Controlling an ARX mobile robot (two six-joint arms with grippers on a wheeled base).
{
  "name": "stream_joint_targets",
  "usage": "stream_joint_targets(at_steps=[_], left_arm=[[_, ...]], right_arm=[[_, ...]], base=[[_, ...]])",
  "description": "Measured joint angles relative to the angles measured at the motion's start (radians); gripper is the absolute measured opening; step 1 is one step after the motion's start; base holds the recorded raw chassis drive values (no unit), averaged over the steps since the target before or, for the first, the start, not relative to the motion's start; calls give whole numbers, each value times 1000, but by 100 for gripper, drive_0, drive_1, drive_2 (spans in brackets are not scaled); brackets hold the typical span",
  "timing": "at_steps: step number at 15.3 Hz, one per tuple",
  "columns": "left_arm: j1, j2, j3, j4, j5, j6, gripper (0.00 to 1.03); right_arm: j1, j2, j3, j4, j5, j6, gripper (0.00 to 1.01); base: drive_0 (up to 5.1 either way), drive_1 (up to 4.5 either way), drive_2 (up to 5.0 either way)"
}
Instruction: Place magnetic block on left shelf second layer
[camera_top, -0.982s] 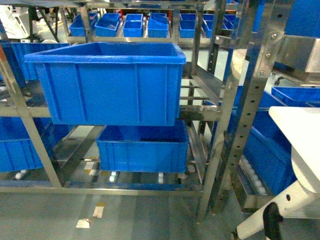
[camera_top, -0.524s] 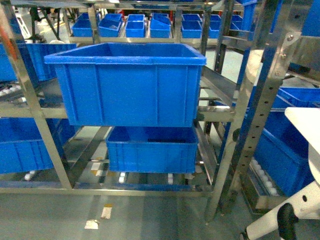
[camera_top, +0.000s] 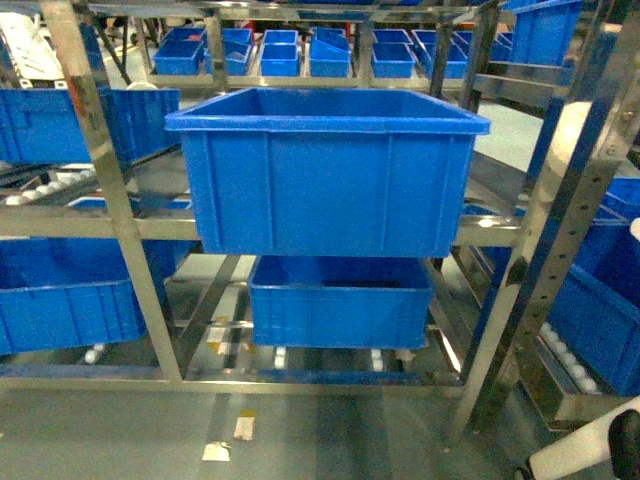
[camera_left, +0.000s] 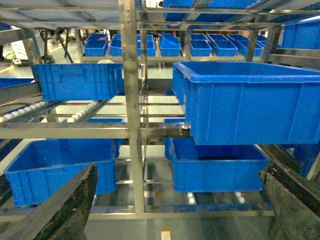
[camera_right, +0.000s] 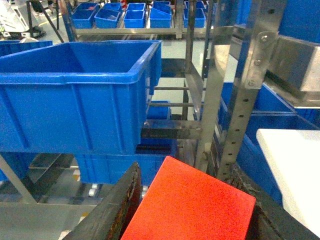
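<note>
The magnetic block (camera_right: 192, 205), a plain red cube, fills the bottom of the right wrist view, and my right gripper (camera_right: 187, 175) is shut on it with a dark finger on each side. My left gripper (camera_left: 180, 205) is open with nothing between its fingers (camera_left: 70, 205); through the gap I see floor and rack rails. Ahead stands a steel shelf rack (camera_top: 110, 215) with a big blue bin (camera_top: 330, 170) on its middle level and a smaller blue bin (camera_top: 340, 300) below. Neither gripper shows in the head view.
More blue bins (camera_top: 65, 295) sit on the rack bay to the left, and rows of small bins (camera_top: 280, 50) line the back. A perforated steel upright (camera_right: 245, 85) and a white surface (camera_right: 295, 165) are close on the right. Tape marks (camera_top: 230, 440) lie on the floor.
In the head view the rack and its bins have slid to the right. The white surface on the right has mostly left the view. More of the left bay shows now.
</note>
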Motion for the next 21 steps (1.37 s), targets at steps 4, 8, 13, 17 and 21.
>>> stream_joint_targets(at_steps=[4, 8, 13, 17, 21], left_arm=[[0, 0, 0, -6, -1, 0, 98], [0, 0, 0, -2, 0, 0, 98], [0, 0, 0, -5, 0, 0, 98], [0, 0, 0, -3, -1, 0, 98], [0, 0, 0, -3, 0, 0, 98]], right_arm=[[0, 0, 0, -2, 0, 0, 45], [0, 0, 0, -2, 0, 0, 45], [6, -4, -1, 0, -2, 0, 44], [0, -3, -1, -6, -1, 0, 44], [0, -3, -1, -5, -1, 0, 44]], base=[[-493, 239, 239], [-373, 176, 176], [-1, 171, -173], [-6, 424, -436], [4, 435, -426]])
